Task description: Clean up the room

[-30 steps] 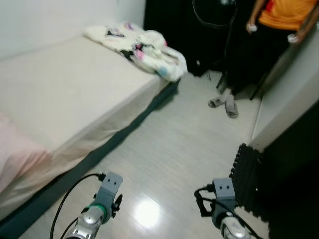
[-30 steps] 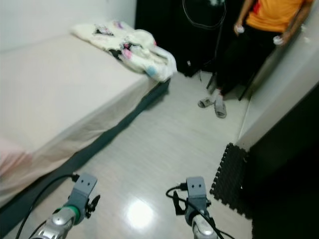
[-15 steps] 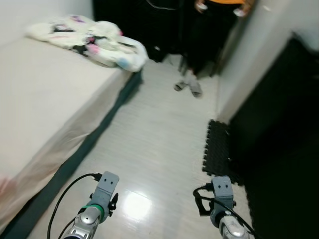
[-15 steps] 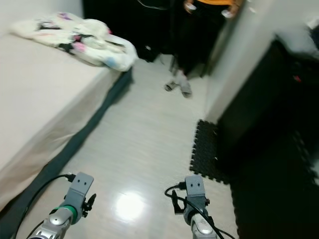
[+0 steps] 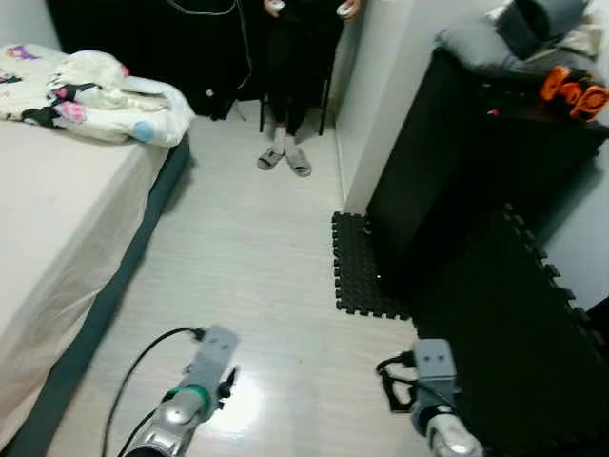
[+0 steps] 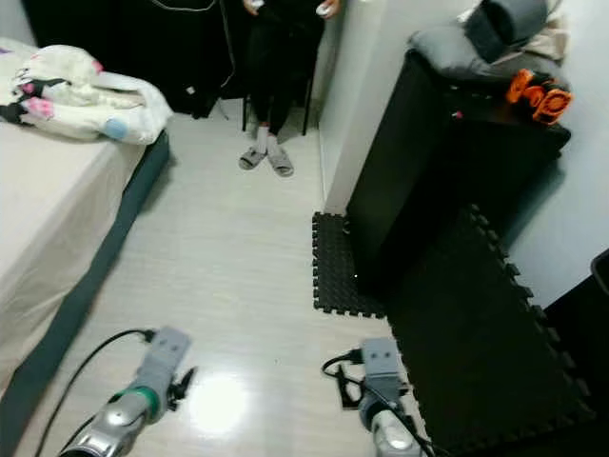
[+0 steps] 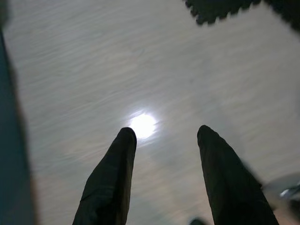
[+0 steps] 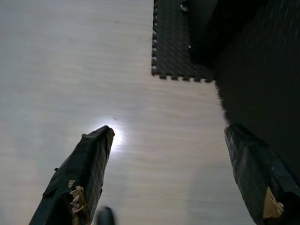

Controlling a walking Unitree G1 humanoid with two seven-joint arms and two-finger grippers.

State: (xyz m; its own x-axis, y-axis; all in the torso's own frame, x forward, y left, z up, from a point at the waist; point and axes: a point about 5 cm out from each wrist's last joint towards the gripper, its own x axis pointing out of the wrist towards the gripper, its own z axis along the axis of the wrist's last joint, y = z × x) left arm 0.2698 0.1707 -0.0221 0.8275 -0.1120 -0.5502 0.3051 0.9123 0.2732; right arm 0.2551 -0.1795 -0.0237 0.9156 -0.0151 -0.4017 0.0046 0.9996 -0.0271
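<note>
Black foam mat, orange item — perhaps a toy.

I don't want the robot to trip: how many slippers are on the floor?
2. One slipper and a second slipper lie side by side at the person's feet, beyond the bed. Others may be hidden.

Bed — along the left side, 9 to 11 o'clock. Bundled bedding lies on its far end, at 11 o'clock.

Floor runs up the middle toward 12 o'clock. A person's legs stand at its far end, a pair of slippers at the feet.

Cabinet — at 2 o'clock, with bags piled on top.

Foam mats lie on the floor at the cabinet's foot, from 3 to 5 o'clock.
</note>
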